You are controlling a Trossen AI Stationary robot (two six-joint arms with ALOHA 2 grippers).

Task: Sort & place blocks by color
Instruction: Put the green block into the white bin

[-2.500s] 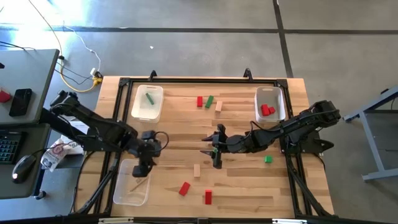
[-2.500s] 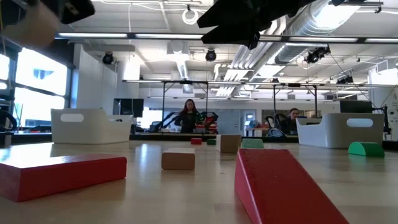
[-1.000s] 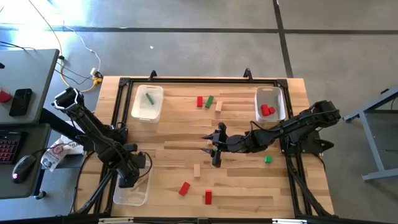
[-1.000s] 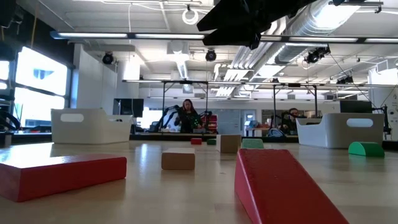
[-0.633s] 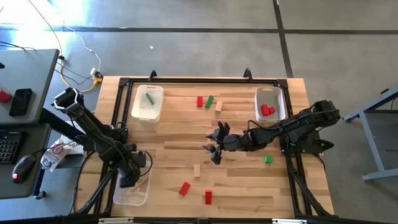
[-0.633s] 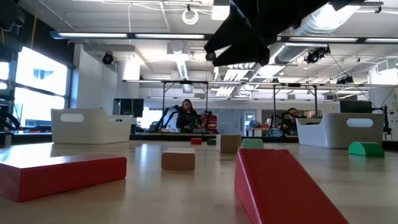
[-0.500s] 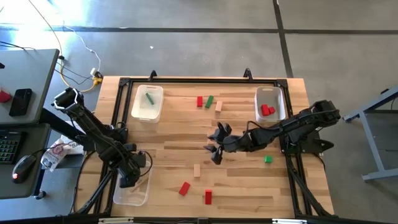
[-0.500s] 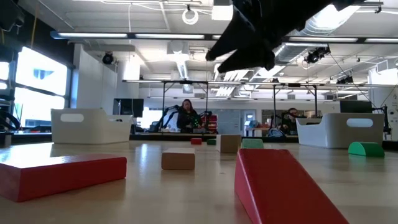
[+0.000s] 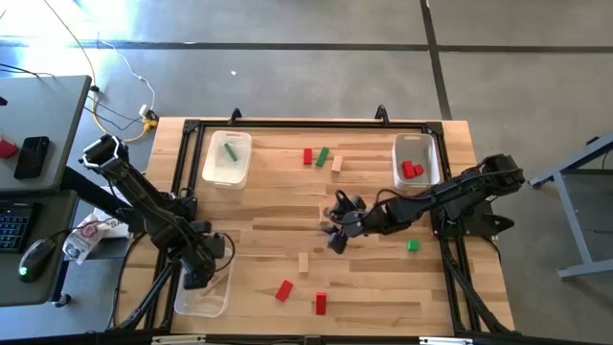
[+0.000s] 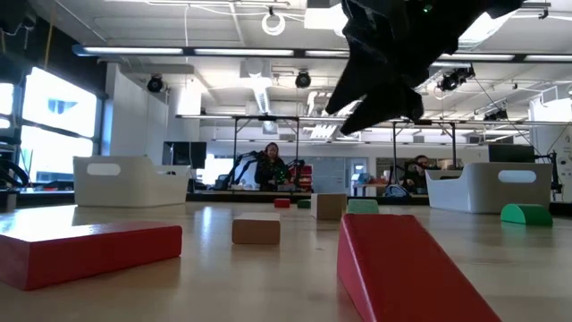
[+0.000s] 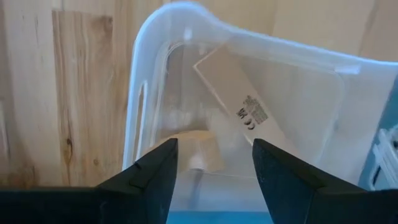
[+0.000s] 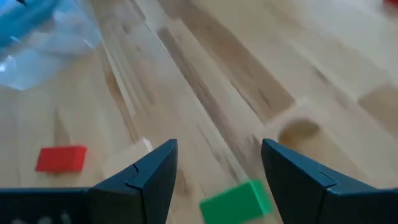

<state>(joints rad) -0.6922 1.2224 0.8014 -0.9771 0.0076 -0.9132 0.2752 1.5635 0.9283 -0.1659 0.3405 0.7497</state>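
Over the near-left clear bin (image 9: 203,292) the left claw (image 11: 214,163) hangs spread above a plain wood block (image 11: 199,151) inside it, while the right claw (image 9: 335,228) hovers released mid-bench (image 9: 268,211) among scattered red and green blocks (image 9: 284,289).

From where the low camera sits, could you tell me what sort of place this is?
Most likely an open-plan robotics lab or workshop: exposed ceiling ducts, more framed workstations behind, people seated there, and a desk with a keyboard beside this table.
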